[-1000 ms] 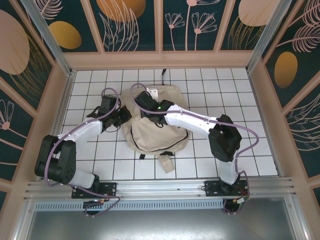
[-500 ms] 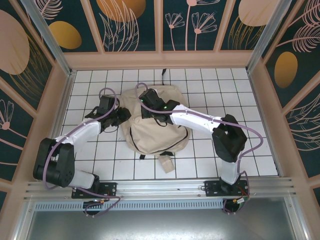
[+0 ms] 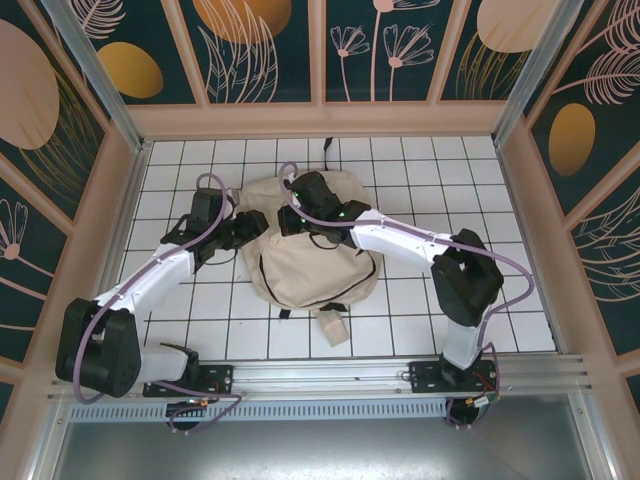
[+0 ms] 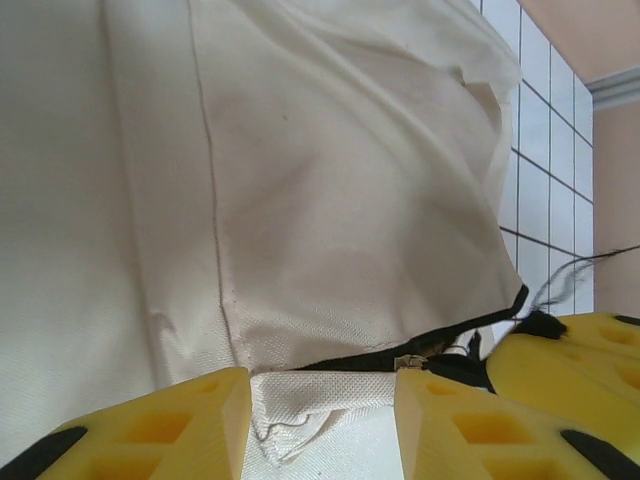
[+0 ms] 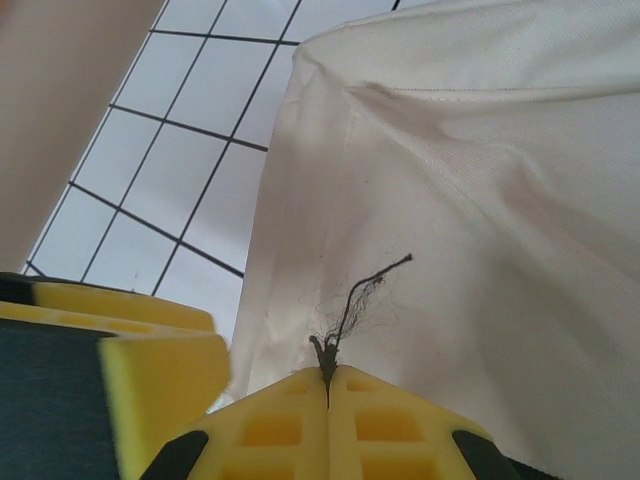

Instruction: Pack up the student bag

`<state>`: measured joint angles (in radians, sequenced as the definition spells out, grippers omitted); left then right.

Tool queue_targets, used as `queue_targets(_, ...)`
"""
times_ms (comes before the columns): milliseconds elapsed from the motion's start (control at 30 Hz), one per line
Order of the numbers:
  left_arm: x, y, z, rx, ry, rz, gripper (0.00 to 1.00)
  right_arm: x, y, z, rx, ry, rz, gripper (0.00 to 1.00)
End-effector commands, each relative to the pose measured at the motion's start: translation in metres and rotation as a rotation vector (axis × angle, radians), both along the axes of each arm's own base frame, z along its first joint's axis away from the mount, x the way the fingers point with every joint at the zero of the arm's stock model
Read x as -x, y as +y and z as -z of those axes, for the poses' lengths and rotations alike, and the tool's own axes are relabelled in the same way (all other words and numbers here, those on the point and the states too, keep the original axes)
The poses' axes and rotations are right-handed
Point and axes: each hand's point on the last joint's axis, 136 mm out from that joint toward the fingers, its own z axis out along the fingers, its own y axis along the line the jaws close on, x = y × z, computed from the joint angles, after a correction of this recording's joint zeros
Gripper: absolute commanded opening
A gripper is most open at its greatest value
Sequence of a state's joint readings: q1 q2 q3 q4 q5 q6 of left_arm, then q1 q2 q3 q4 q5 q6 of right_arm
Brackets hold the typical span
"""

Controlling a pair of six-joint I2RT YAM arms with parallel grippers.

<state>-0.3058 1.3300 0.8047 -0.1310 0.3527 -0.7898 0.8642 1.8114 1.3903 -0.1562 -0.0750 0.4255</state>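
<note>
**White-tiled table, bag flat, both arms at its upper left edge**

White tiles with a dark grid cover the table [image 3: 420, 160]; wooden posts and teal floral panels [image 3: 400, 50] wall it in. The student bag [image 3: 310, 265] lies flat at mid-table, its black top loop toward the far wall and a strap end toward the arm bases.

Left gripper [image 4: 322, 395]: at the bag's left edge. Yellow fingers stand partly apart with a fold of cream fabric [image 4: 320, 400] lying in the gap. Cannot tell if the pads press it. The dark zipper line [image 4: 480, 318] and a small metal pull [image 4: 412, 361] sit just beside the right-hand finger.

Right gripper [image 5: 328, 372]: on the bag's upper part, near the left gripper. Pads are pressed together, and a frayed dark thread [image 5: 355, 295] comes out of their seam, apparently pinched.

Judgement: the step is getting the zipper open, and packing proper is not yet begun.

Notes for doing it well:
- The left gripper should seat the fold deep between the pads before closing, close to the zipper, so the fabric is anchored rather than bunching.
- The right gripper should pull low and along the zipper line, not upward.
- The thread looks thin and frayed, so it may slip or snap. Load it gently.
- Soft cloth will drag with the pull unless it is held taut.
</note>
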Motion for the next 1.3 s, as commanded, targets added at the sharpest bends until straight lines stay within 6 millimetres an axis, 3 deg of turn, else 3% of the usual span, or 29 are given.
queue_targets(0, 0.002, -0.013, 0.014, 0.052, 0.072, -0.002, 0.42, 0.003, 0.003, -0.042, -0.114, -0.053, -0.03, 0.0)
queue_targets(267, 0.005, -0.031, 0.039, 0.061, 0.16, 0.037, 0.35, 0.016, -0.003, -0.029, -0.118, -0.012, -0.048, 0.0)
queue_targets(400, 0.015, -0.038, 0.047, 0.056, 0.179, 0.094, 0.26, 0.004, -0.014, -0.021, -0.071, -0.019, 0.031, 0.0)
queue_targets(600, 0.034, -0.038, 0.069, 0.014, 0.239, 0.135, 0.16, -0.016, -0.02, -0.027, -0.049, -0.048, 0.116, 0.0)
queue_targets(700, 0.036, -0.04, 0.062, 0.023, 0.209, 0.16, 0.12, -0.026, -0.025, -0.022, -0.022, -0.037, 0.176, 0.0)
queue_targets(933, 0.028, -0.04, 0.037, -0.008, 0.1, 0.198, 0.15, -0.036, -0.033, -0.007, -0.018, 0.033, 0.239, 0.0)
queue_targets(1133, 0.025, -0.04, 0.006, -0.086, -0.075, 0.247, 0.35, -0.036, -0.033, -0.003, -0.028, 0.058, 0.231, 0.0)
queue_targets(1267, 0.025, -0.046, 0.003, -0.113, -0.176, 0.325, 0.39, -0.035, -0.033, 0.0, -0.056, 0.091, 0.217, 0.0)
